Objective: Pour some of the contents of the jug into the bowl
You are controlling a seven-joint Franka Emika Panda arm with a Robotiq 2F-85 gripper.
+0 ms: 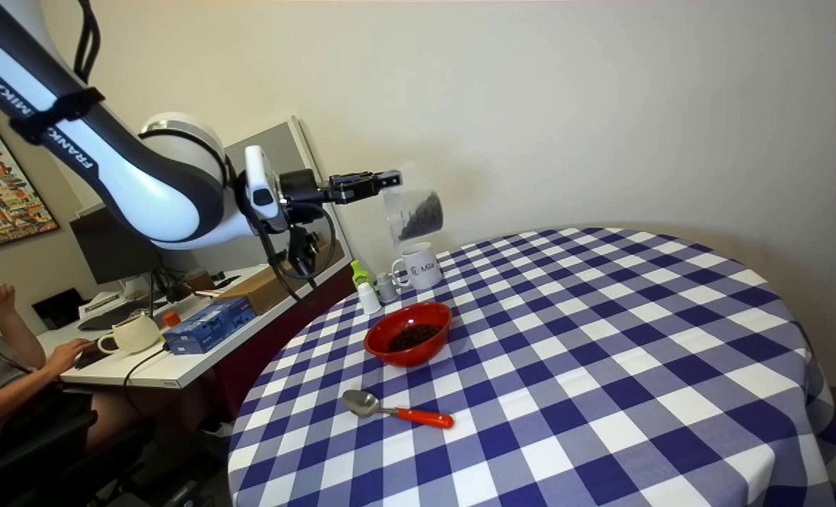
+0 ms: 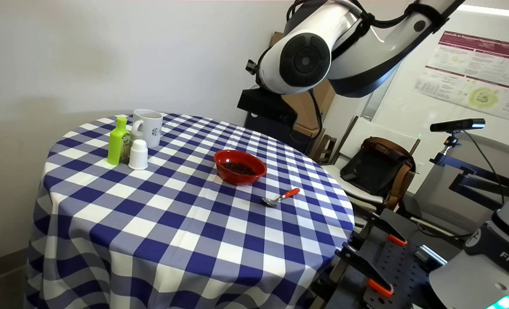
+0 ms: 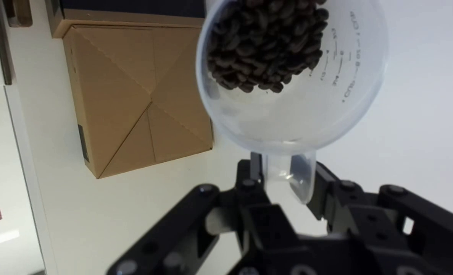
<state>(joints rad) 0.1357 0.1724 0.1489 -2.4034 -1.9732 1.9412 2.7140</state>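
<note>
Two jaws of the gripper [image 3: 285, 179] pinched the handle [image 3: 274, 164] of the clear jug [image 3: 310, 103], which hung tilted in the air, dark beans [image 3: 266, 49] heaped to one side within it. Lower down, the red bowl [image 2: 237, 178] sat on the checked tablecloth [image 1: 565, 338], dark bits [image 2: 239, 168] inside it. Near it lay an orange-handled spoon [image 1: 425, 418], and farther off a white mug [image 1: 421, 267] and a green bottle [image 2: 115, 143] stood close together.
</note>
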